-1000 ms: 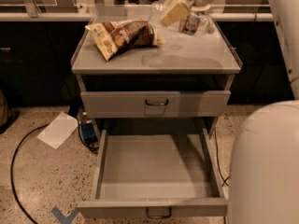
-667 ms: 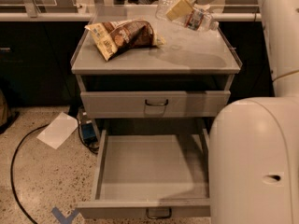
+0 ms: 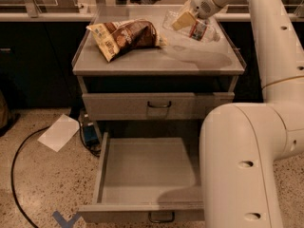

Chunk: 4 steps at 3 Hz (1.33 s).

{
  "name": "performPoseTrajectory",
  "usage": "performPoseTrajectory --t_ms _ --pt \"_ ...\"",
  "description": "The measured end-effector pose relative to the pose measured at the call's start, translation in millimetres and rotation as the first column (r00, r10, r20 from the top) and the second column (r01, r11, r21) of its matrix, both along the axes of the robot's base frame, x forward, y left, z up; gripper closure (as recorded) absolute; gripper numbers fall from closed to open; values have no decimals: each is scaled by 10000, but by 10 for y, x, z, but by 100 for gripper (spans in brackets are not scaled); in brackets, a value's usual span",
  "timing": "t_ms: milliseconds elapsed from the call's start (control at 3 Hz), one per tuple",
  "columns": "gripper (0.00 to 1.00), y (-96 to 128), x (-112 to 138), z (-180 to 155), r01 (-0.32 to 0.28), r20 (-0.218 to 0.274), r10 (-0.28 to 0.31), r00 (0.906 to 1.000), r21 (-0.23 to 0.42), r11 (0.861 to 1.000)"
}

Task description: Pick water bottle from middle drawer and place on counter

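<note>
Dipping lower than a moment ago: bringing the gripper (image 3: 184,21) and the one water bottle (image 3: 204,31) down nearer the back right part of the counter (image 3: 156,61). Clenching that bottle between the fingers and holding it tilted, casting a shadow on the grey top beneath; impossible to tell whether resting on the top or hanging just above it. Keeping the big pale arm segment (image 3: 242,170) in the foreground, covering the right front corner of the middle drawer (image 3: 142,170) more than before. Counting one snack bag (image 3: 126,34), lying on the counter's left half apart from the bottle, unmoved. Counting two drawers: one shut drawer (image 3: 118,106) just under the top, and the middle drawer standing pulled out below it. Counting on the floor at left one white sheet of paper (image 3: 59,132), one dark cable (image 3: 14,175) and one blue tape mark (image 3: 66,218).
</note>
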<state>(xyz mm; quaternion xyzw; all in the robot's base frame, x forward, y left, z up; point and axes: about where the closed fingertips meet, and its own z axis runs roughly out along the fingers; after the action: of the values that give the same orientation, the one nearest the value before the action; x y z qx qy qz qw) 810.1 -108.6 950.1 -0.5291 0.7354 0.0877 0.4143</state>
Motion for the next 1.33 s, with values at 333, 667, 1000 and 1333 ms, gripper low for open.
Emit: performPoseTrajectory --t_ms 333,667,1000,1333 --pt "100 43 -9 -411 -365 -749 352 9966 -151 9992" --pt "100 149 -82 -826 -819 -1628 797 9834 -67 9966" --pt "100 216 -147 -1038 -1039 -2148 1016 9714 4 9946" --pt "81 217 -147 -992 -1040 -2148 1016 9714 4 9946"
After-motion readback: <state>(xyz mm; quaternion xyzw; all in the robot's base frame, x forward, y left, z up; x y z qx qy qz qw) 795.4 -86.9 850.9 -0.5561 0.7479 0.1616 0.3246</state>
